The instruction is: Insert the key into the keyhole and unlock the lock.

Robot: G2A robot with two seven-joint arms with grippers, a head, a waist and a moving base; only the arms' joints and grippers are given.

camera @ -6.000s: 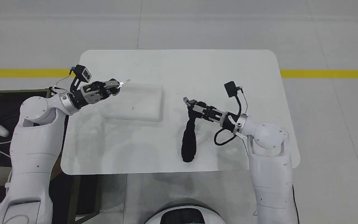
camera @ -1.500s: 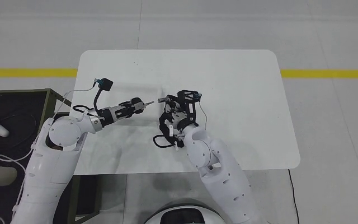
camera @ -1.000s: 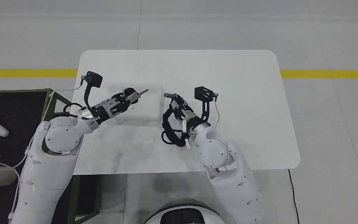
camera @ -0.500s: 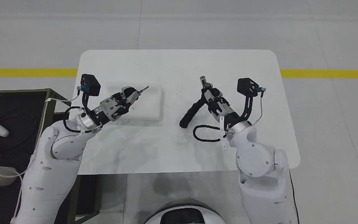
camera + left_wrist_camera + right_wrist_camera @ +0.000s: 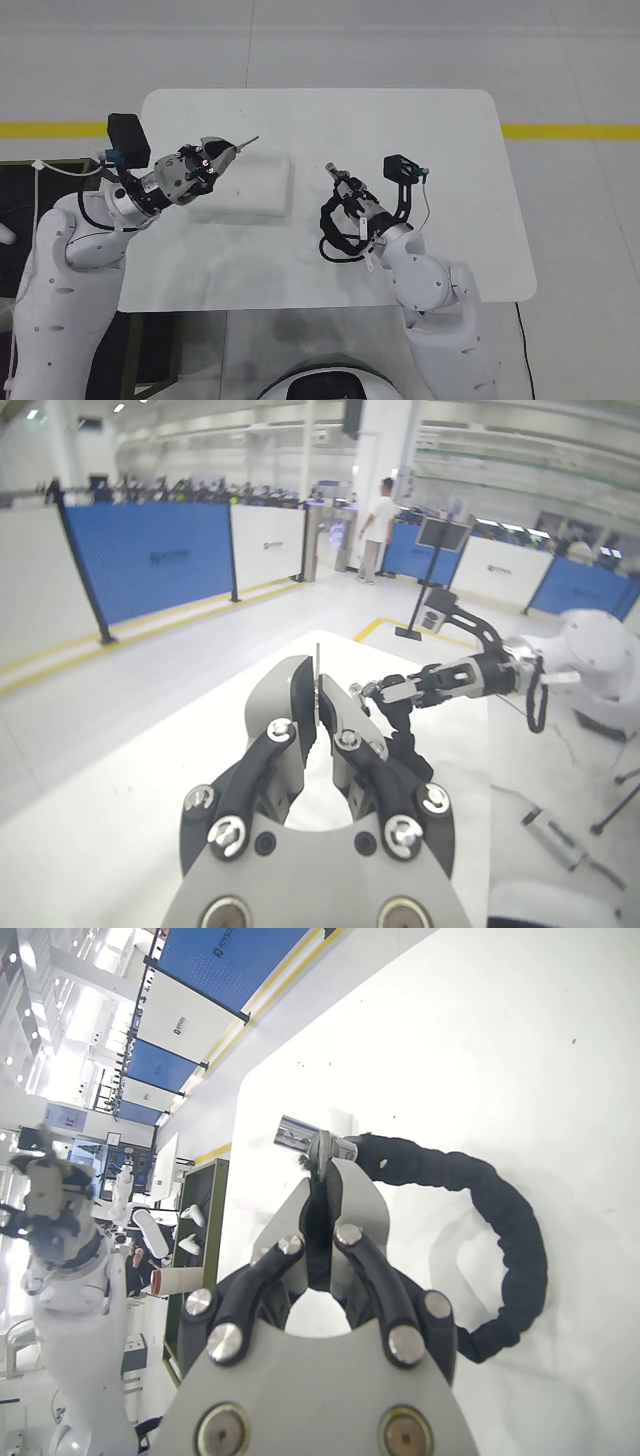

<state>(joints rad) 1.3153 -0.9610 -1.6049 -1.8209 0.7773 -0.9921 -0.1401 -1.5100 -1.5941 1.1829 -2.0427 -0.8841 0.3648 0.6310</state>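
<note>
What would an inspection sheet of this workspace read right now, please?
Surface: white table with rounded corners.
Job's things: key pinched in left gripper; lock held at its metal barrel by right gripper; key and lock apart, not inserted.
Clutter: white pad on the table near the left gripper.
Grippers: both shut on their things.
Cables: lock's black sleeved loop curls from the barrel.
Surroundings: yellow floor line; blue and white barriers.
</note>
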